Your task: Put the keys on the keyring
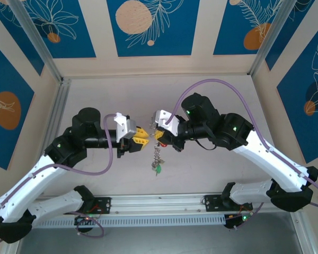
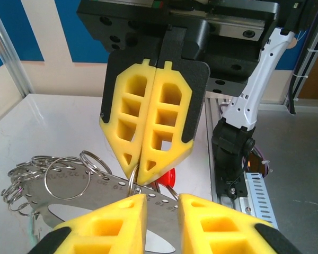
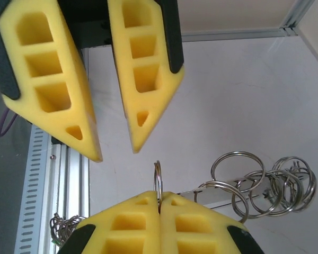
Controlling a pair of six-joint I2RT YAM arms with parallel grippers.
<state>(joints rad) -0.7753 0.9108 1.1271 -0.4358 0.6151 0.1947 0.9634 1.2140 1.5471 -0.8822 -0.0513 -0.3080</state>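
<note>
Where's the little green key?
In the top view, the green key is at the near end of a string of metal rings, mid-table, just nearer the arm bases than the spot where the left gripper and right gripper meet.

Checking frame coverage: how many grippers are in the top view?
2. The left gripper sits centre-left, jaws apart. The right gripper faces it from the right, shut on a split ring. Neither looks hidden.
</note>
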